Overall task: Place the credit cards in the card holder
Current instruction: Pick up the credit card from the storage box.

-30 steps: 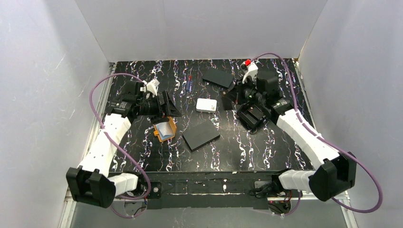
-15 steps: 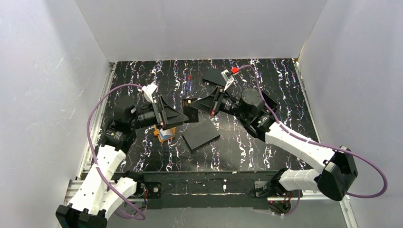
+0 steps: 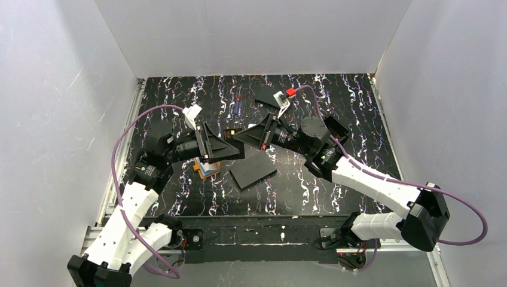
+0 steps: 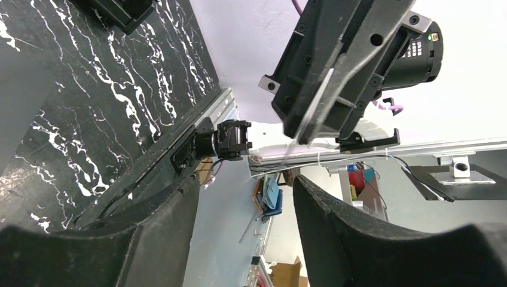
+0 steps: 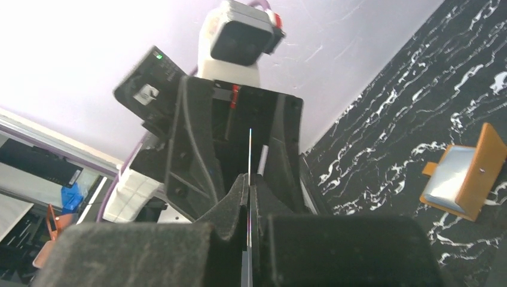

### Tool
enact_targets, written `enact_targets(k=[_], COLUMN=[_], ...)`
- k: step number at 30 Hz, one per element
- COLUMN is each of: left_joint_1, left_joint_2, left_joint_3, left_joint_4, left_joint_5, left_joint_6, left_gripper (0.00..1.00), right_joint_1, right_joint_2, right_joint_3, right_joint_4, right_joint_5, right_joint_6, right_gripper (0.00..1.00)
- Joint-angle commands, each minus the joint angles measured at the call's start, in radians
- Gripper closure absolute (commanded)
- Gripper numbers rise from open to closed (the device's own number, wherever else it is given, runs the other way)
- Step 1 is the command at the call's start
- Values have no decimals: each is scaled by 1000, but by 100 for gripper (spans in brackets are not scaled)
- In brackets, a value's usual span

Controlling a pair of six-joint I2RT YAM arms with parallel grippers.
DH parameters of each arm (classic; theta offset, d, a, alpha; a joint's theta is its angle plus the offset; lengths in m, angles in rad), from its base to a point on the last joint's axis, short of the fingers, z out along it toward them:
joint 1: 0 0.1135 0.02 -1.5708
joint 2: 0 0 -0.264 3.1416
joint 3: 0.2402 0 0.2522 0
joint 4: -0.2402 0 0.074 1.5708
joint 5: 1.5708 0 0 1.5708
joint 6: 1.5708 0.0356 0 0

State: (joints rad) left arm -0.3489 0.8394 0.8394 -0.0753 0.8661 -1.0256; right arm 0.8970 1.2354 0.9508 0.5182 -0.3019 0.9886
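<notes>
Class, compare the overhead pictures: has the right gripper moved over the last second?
Yes. The right gripper moved left, much nearer the orange card holder.

The marbled counter bears the open card holder, a black slab beside it, a second slab farther back, and a pen.

Both arms have white moulded links and black joint housings. The left arm is at lower left of the top view, the right arm at lower right. A purple cable loops off each.

The right gripper is black and wedge-shaped, with round screw holes. Its white wrist camera bears a red tab. A green indicator light is lit at upper right.
</notes>
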Motion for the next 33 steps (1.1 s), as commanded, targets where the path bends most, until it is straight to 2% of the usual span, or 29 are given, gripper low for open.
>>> enact_targets(k=[1,4,10,12,14,15,16,18,20,23,25,27,30,33], left_joint_1=[-3,-3,-3,-3,-2,-2,-3,-3,-2,-3,-3,-3,-2,-3], left_joint_2=[-21,-24,-10,-9,-11,-16,-25,-57,-91,-135,-156,-169,-174,-165], left_joint_3=[105,118,62,69,83,93,102,121,128,98,76,77,87,102], left_joint_4=[-145,-128,112,113,88,65,15,-38,-34,79,131,132,133,132], left_joint_5=[-19,1,98,101,97,82,59,13,-27,-51,-73,-98,-124,-136], left_joint_6=[119,118,-25,-25,-10,8,30,70,75,17,-19,-23,-14,-12], left_gripper=[43,48,68,80,98,100,100,100,100,100,100,100,100,100], right_joint_1=[2,2,3,3,3,3,3,3,3,6,11,23,64,81], right_joint_2=[-62,-84,-69,-63,-58,-62,-70,-89,-108,-124,-120,-108,-81,-91], right_joint_3=[23,38,54,58,61,63,62,40,-26,-124,-143,-125,-105,-131], right_joint_4=[-75,-141,-103,-100,-88,-94,-107,-86,80,289,335,285,306,358], right_joint_5=[-16,-58,-134,-125,-118,-110,-94,-81,-117,-112,-113,-103,-97,-17], right_joint_6=[-57,-85,-46,-40,-30,-28,-24,-19,26,125,145,164,173,161], right_gripper=[99,98,99,99,96,84,66,40,24,3,2,2,2,4])
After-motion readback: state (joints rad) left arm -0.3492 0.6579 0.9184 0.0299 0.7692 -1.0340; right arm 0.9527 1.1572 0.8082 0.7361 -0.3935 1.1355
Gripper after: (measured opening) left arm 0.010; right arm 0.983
